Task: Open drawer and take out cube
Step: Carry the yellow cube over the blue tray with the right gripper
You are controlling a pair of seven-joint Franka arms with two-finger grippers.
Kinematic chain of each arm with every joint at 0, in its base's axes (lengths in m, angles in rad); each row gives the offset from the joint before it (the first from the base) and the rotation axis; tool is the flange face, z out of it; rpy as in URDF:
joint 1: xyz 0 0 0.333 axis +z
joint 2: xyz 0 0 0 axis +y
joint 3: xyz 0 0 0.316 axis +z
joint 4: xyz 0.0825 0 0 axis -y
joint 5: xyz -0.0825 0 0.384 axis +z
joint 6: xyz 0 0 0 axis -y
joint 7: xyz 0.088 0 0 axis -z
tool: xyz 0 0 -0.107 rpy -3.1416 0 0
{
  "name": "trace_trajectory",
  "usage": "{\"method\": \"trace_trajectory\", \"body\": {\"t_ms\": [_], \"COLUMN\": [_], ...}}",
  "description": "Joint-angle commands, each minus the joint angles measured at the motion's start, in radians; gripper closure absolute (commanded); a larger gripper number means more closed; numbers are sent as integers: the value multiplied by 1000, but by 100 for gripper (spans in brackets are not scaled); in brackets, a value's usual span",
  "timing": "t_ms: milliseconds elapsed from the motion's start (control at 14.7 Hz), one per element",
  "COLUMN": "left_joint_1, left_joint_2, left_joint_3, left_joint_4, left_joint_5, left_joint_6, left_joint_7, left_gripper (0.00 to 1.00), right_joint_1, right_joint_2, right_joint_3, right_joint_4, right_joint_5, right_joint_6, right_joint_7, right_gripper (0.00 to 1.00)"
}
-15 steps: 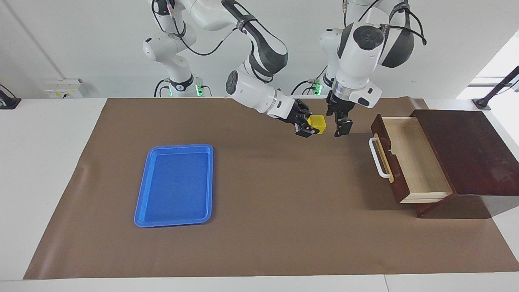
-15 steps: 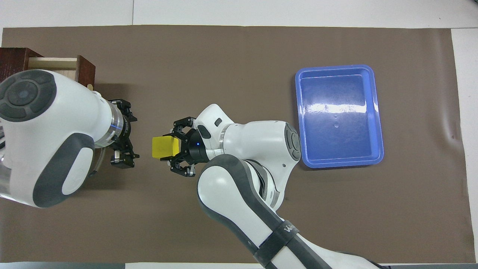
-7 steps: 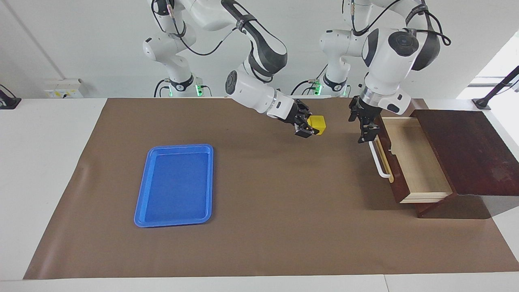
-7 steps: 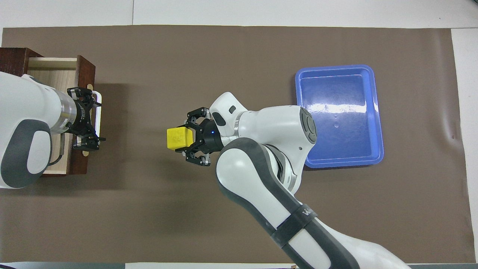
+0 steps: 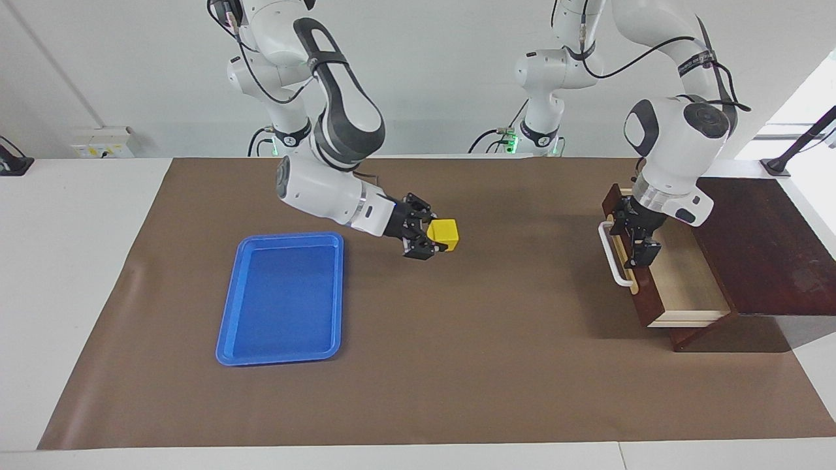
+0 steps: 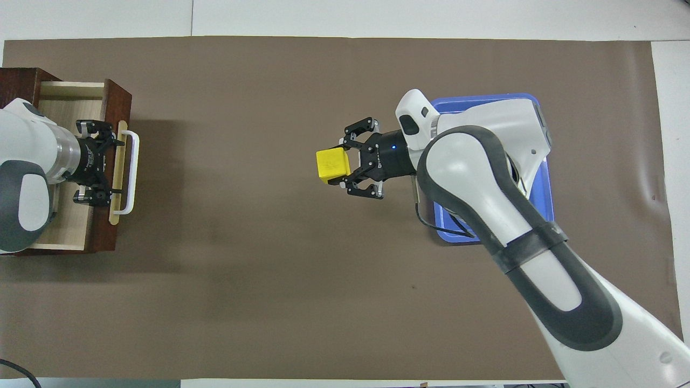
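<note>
Clamped on the small bright yellow solid cube, the right gripper has its jaws closed against two of the cube's opposite sides, and the cube juts out past the black fingertips, pointing toward the left arm's end of the table. That gripper hangs in the air over bare brown table mat, between the flat blue plastic tray and the drawer, and closer to the tray; in the overhead view the same cube sits at the tip of the right gripper while the right arm's white and grey links cover much of the tray. Spread apart and holding nothing, the jaws of the left gripper hang over the front edge of the dark reddish-brown wooden drawer, just inside its white bar handle; from above, the left gripper shows one finger toward each end of the handle. The drawer stands pulled out of the large dark wooden box at the left arm's end of the table, its pale light-wood interior open to view. No part of the cube touches the mat, the tray or the drawer.
</note>
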Motion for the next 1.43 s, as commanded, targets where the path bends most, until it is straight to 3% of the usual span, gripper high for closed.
{"method": "trace_trajectory", "body": {"t_ms": [0, 272, 680, 952, 1156, 1361], "left_joint_1": [78, 161, 232, 188, 100, 26], "left_joint_2": [14, 17, 17, 19, 2, -61], "left_joint_3": [-3, -3, -3, -9, -12, -8], "left_joint_4": [28, 28, 34, 45, 54, 55], "left_joint_5": [37, 39, 39, 30, 28, 37], "left_joint_6": [15, 17, 15, 23, 11, -29], "left_joint_7": [51, 54, 170, 175, 172, 223], "left_gripper": [0, 0, 0, 0, 0, 0], "right_joint_1": [-91, -243, -370, -406, -416, -418], "right_joint_2": [-35, -48, -18, 45, 106, 114], "right_joint_3": [12, 11, 7, 9, 11, 11], "right_joint_4": [-45, -99, -157, -134, -47, -56], "right_joint_5": [-74, -160, -192, -177, -179, -175], "right_joint_6": [-53, -85, -24, -19, -37, -44], "right_joint_7": [-27, -73, -246, -316, -356, -357], "right_gripper": [100, 100, 100, 100, 100, 100]}}
